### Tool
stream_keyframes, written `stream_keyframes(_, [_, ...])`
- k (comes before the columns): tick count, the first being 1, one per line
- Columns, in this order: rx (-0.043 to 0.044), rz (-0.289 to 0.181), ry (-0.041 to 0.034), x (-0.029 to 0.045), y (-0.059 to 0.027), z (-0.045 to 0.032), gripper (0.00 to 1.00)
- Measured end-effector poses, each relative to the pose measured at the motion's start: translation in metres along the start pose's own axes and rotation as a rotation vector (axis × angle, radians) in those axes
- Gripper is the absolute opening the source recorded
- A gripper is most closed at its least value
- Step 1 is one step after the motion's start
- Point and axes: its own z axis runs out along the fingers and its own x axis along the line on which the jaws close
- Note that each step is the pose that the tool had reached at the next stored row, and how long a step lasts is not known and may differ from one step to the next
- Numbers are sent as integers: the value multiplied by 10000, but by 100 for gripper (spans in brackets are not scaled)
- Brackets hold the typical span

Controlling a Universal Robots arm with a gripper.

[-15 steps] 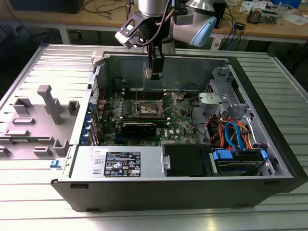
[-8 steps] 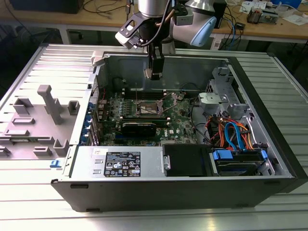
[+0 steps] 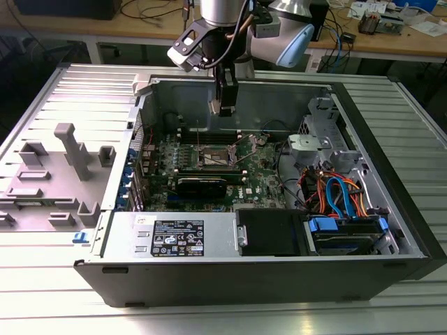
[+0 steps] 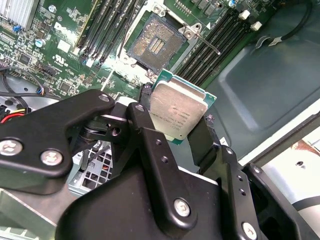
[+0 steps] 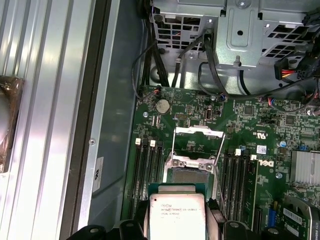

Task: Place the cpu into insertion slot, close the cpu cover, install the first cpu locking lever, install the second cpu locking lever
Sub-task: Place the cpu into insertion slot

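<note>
The pincer (image 4: 175,119) is closed on the cpu (image 4: 179,110), its black fingers (image 4: 150,135) clamping opposite edges, and the silver top shows in both wrist views. In the exterior view it hangs over the board inside the open case (image 3: 391,230), toward the far wall and well above the slot (image 3: 213,159). Below the chip the slot lies bare, its cover (image 5: 198,131) swung open and a lever (image 4: 212,47) standing free beside it. The case rests on the ribbed bench (image 3: 209,317), with the drive cage (image 3: 318,132) toward the exterior view's right. The step in hand, I judge, is the first: placing the cpu. It seems to call for squaring the chip's edges with the slot and lowering it level, without dragging across the contacts.
</note>
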Motion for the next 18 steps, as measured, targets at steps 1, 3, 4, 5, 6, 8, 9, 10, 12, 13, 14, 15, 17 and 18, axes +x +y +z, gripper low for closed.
stream_keyframes(1, [0,0,2,0,0,2,54])
stream_keyframes(3, [0,1,5,0,0,5,54])
stream_keyframes(4, [0,1,8,0,-1,7,54])
stream_keyframes(5, [0,1,10,0,-1,9,54])
stream_keyframes(6, [0,1,13,-1,-1,11,54])
stream_keyframes(8, [0,1,17,-1,-1,15,54])
stream_keyframes(9, [-1,2,20,-1,-1,17,54])
stream_keyframes(10, [-1,1,23,-1,-1,19,54])
stream_keyframes(12, [-1,2,27,-2,-2,23,54])
stream_keyframes(13, [-1,2,30,-2,-2,26,54])
stream_keyframes(14, [-1,2,32,-2,-2,28,54])
stream_keyframes(15, [0,2,34,-2,-2,30,54])
stream_keyframes(17, [0,2,39,-2,-2,35,54])
stream_keyframes(18, [0,3,42,-3,-2,38,54])
